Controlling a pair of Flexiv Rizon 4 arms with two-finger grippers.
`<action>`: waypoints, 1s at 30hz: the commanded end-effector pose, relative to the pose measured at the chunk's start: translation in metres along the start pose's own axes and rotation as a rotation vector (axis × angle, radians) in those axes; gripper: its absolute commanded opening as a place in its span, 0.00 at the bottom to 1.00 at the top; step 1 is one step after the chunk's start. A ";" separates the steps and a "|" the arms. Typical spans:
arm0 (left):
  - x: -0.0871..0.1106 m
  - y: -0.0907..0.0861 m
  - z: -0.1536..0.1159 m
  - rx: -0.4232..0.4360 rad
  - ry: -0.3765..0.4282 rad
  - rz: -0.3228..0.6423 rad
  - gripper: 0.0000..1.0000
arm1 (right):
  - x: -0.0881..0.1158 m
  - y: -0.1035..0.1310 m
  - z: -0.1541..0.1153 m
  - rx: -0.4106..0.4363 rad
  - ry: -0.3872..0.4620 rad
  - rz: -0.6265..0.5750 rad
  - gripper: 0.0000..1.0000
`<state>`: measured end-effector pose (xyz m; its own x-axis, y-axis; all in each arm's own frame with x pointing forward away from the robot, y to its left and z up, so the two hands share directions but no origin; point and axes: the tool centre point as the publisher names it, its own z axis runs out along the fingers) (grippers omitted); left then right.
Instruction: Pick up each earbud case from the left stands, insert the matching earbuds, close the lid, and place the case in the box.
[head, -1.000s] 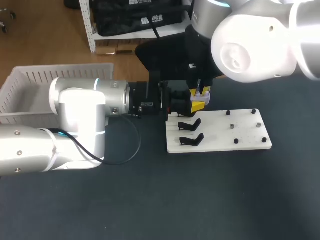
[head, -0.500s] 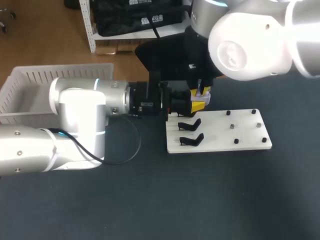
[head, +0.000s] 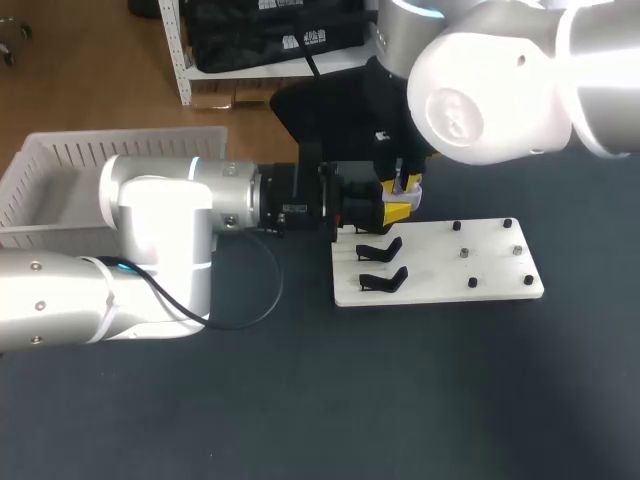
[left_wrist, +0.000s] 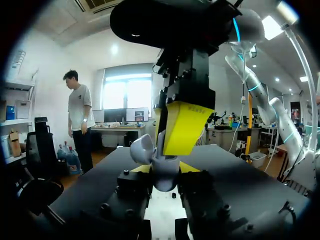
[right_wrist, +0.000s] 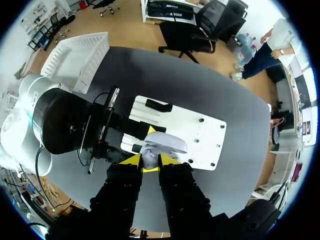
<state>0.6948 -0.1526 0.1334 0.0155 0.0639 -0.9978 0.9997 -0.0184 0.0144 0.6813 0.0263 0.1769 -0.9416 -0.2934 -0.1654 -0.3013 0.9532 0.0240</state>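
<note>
**Q:** Since the last entry a second ago, what differs?

**A:** Only my right arm. Its big white joint sits further toward my left in the head view. Both grippers and the case match the earlier frame.

**Q:** Case position?

**A:** The earbud case is off the stands, over the rear left corner of the white board, with its lid tipped open. My left gripper lies level and is clamped on the case body from two sides.

**Q:** Right gripper?

**A:** My right gripper points straight down, right at the open case. It is closed.

**Q:** Other items?

**A:** Three black stands are on the board's left part, just beside the left gripper. The box is at the table's far left, well apart.
</note>
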 end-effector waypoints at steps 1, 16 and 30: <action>0.001 -0.002 -0.001 -0.006 -0.004 0.003 0.00 | 0.001 -0.002 0.001 0.003 0.001 -0.007 0.00; 0.001 -0.002 -0.001 -0.006 -0.004 0.003 0.00 | 0.003 -0.001 0.006 0.008 0.012 -0.032 0.00; 0.001 -0.002 -0.001 -0.006 -0.004 0.003 0.00 | 0.005 0.002 0.004 0.022 0.005 -0.043 0.31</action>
<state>0.6947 -0.1525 0.1321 0.0155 0.0637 -0.9978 0.9997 -0.0180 0.0143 0.6787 0.0281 0.1732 -0.9285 -0.3363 -0.1575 -0.3406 0.9402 0.0008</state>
